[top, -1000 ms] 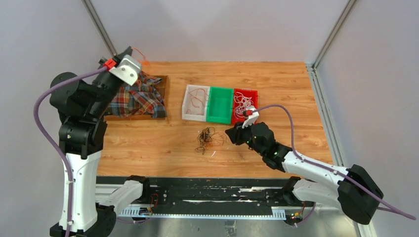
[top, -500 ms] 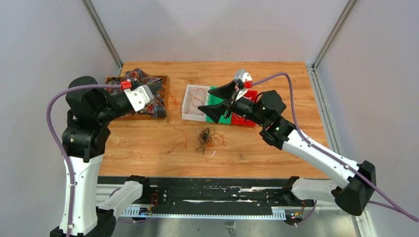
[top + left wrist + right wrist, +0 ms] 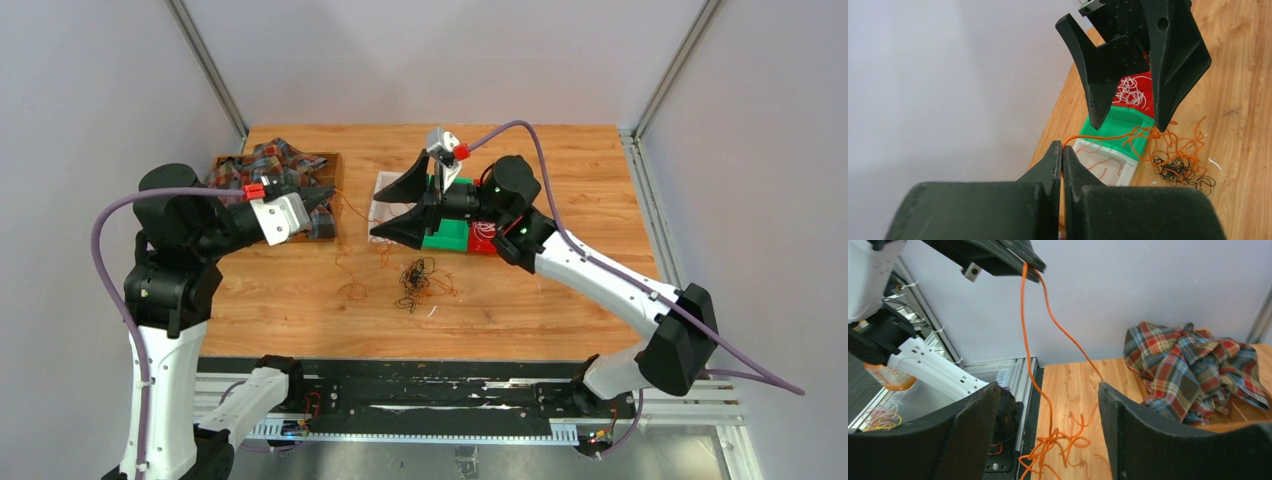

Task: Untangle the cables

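Where left jaws pinch, cable (image 3: 1022, 315) end hidden

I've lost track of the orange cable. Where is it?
In the top view, the orange cable hangs from the shut left gripper, left of centre, down to the table beside the dark tangle.

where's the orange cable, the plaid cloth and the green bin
orange cable (image 3: 1022, 315), right wrist view, the upright strand
plaid cloth (image 3: 1193, 370), right wrist view, middle of the heap
green bin (image 3: 1125, 120), left wrist view, its inner floor
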You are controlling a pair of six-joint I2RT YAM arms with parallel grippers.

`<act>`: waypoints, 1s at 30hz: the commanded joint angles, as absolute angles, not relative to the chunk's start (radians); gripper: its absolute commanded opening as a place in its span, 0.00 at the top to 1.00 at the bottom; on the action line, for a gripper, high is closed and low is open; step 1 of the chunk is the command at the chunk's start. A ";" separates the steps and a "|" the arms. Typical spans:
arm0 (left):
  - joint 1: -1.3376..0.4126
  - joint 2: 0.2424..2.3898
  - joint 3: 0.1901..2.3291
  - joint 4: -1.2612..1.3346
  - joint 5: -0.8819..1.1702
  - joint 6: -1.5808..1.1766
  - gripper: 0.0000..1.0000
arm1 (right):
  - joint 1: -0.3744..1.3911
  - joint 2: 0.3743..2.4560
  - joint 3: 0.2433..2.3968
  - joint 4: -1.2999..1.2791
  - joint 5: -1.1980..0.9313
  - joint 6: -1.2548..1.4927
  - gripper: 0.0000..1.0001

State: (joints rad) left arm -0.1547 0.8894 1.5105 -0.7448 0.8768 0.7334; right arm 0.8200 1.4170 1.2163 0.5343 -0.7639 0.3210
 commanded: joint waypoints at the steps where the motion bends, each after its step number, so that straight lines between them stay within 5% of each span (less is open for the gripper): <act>1: -0.161 0.882 1.500 -0.750 0.907 0.756 1.00 | 0.842 1.450 1.293 0.612 -0.887 0.377 0.31; 19: -0.161 0.875 1.481 -0.749 0.881 0.831 1.00 | 0.931 1.591 1.378 0.740 -1.004 0.553 0.61; 30: -0.161 0.908 1.499 -0.750 0.841 0.908 1.00 | 0.942 1.681 1.341 0.922 -0.981 0.728 0.67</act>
State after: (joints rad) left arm -0.1547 0.8944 1.4826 -0.7574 0.8581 0.8646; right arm 0.9291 1.6455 1.3476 0.8143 -0.9798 0.6361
